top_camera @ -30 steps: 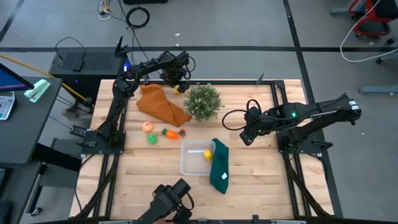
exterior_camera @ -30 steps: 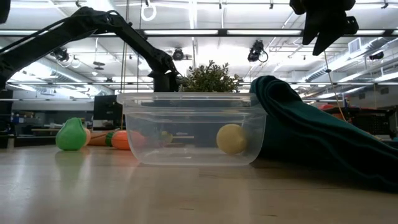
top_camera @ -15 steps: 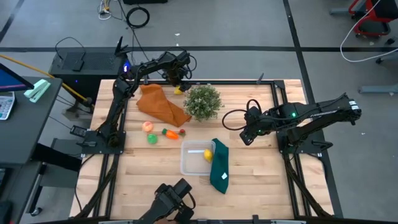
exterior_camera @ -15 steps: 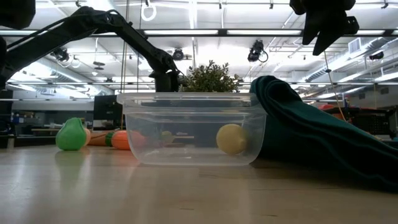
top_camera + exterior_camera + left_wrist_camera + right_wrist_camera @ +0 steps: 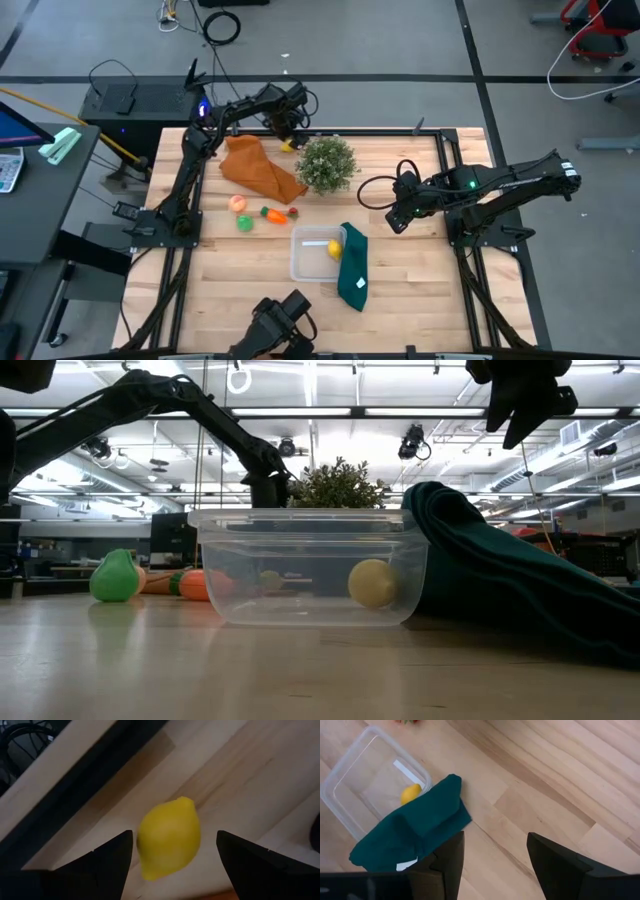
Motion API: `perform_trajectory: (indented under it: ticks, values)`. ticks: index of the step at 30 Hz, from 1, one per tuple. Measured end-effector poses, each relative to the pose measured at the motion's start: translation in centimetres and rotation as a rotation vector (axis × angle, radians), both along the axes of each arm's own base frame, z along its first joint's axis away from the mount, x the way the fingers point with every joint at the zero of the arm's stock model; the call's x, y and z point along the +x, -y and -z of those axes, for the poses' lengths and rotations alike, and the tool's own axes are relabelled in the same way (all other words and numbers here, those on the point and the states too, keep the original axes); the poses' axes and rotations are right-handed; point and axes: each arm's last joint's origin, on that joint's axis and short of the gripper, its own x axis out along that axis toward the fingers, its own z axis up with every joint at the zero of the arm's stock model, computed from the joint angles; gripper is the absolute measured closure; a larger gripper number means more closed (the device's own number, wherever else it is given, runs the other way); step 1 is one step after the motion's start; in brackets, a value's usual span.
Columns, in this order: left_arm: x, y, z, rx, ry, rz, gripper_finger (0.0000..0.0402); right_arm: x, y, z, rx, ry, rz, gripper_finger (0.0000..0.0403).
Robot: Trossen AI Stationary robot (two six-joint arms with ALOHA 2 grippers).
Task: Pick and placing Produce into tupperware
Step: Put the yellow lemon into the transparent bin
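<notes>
Fingers of the left gripper (image 5: 170, 852) are standing wide, straddling 1 far-edge lemon (image 5: 169, 837), seemingly lining up a grasp on it.

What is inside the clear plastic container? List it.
Inside the clear rectangular plastic container lies one yellow lemon. The dark green cloth drapes over its right edge, hiding whatever might sit beneath.

My two arms are dark, jointed and slim. Black cables loop off them. Each ends in blunt black fingers (image 5: 107, 855).
</notes>
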Motion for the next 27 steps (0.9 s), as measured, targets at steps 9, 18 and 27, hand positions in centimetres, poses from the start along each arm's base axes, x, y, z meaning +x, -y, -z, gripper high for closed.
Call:
perform_trajectory:
  ticks: [9, 18, 27]
  values:
    - [0.3, 0.4, 0.0, 0.0, 0.001, 0.036, 0.0108, 0.0, 0.0, 0.0, 0.0, 0.0, 0.0, 0.0221]
    - [0.1, 0.7, 0.0, -0.025, -0.026, 0.063, 0.0108, 0.0, 0.0, 0.0, -0.001, 0.0, 0.0, 0.0221]
    - [0.2, 1.1, 1.5, -0.099, -0.057, 0.094, 0.0108, 0.0, 0.0, 0.0, -0.001, -0.001, -0.001, 0.0221]
